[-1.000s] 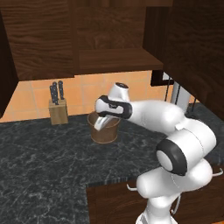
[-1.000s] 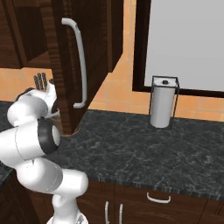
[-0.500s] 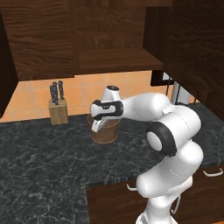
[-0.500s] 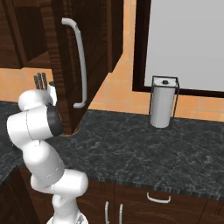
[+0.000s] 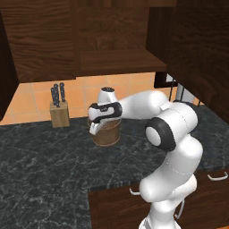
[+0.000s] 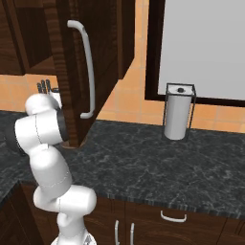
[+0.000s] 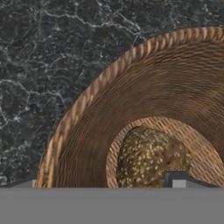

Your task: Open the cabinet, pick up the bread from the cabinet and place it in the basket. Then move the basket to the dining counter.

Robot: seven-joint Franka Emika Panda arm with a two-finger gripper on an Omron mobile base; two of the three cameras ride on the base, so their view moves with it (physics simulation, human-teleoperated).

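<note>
Left base view, left to right: knife block (image 5: 59, 113) against the orange tiled wall, then the basket (image 5: 106, 133) standing upright on the black marbled bench (image 5: 49, 170), well apart from the block. End effector (image 5: 95, 127) sits at the basket rim, tilted down into it; jaws read as spread apart, nothing clamped, though the fingertips are mostly hidden by the basket wall. Above, the cabinet (image 5: 120, 58) is open with its wooden shelf bare. Hand view: woven basket wall curves around the bread (image 7: 146, 158), which lies on the basket floor, seeded brown lump, one dark fingertip (image 7: 179, 178) just beside it. Judgement: bread drop is done, jaws wide because it was let go; next the end effector likely needs the bail handle or rim to carry the basket off. Right base view: cabinet door (image 6: 72, 57) swung out with silver bar handle (image 6: 86, 67), paper towel holder (image 6: 178, 112) far right.
</note>
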